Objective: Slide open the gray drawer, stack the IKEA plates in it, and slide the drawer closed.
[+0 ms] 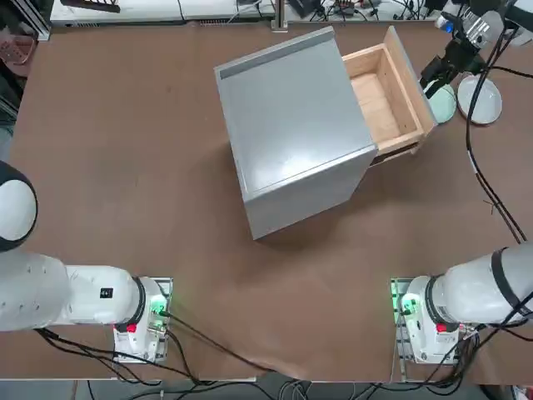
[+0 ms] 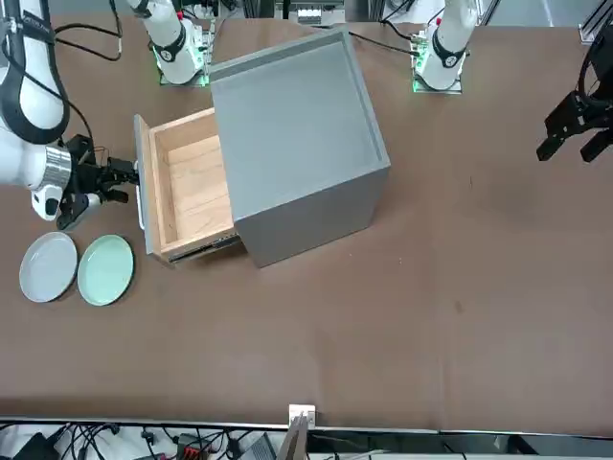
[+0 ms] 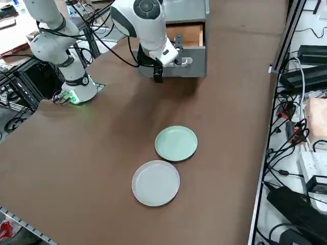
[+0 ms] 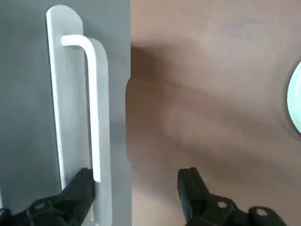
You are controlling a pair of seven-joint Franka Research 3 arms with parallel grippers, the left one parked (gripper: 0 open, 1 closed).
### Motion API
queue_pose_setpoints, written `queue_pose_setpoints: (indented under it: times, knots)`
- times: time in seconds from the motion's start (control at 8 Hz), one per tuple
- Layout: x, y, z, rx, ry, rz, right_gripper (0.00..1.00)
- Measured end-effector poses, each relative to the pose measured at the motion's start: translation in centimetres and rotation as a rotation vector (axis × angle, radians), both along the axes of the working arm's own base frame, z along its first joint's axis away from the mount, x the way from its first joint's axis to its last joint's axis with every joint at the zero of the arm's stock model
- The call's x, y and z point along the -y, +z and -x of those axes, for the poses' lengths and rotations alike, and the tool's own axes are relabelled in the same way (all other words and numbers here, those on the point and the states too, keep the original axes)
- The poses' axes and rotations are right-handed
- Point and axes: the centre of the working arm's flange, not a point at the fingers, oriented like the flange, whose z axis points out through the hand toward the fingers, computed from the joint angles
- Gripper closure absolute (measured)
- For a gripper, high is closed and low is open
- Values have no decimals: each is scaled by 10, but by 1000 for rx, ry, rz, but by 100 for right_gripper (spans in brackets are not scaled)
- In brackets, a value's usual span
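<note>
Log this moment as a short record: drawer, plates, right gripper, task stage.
drawer: light-wood tray with gray front panel, pulled out of the boxy gray metal cabinet, nothing inside
plates: pale mint green round plate and white round plate, side by side on the brown table, outside the drawer
right gripper: open, holding nothing, beside the drawer's handle
stage: drawer open, plates not yet stacked

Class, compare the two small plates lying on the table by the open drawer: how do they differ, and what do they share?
Colour: the mint green plate is pale green, the white plate plain white. Place: the mint green plate lies nearer the gray drawer, the white plate farther out. The right gripper, open beside the drawer's front, is closer to the mint green plate. Both are round, shallow, alike in size, flat on the table, not yet stacked.
</note>
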Motion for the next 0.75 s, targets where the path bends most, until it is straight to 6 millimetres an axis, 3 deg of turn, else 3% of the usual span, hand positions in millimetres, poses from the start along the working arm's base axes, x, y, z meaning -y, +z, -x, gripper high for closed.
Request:
queue_pose_setpoints:
  times: [0.25, 0.38, 0.62, 0.75]
  knots:
    - [1, 8, -3, 1, 10, 2, 0]
    - [10, 24, -9, 19, 15, 23, 0]
    - [60, 69, -25, 102, -43, 59, 0]
    - [71, 80, -29, 120, -60, 65, 0]
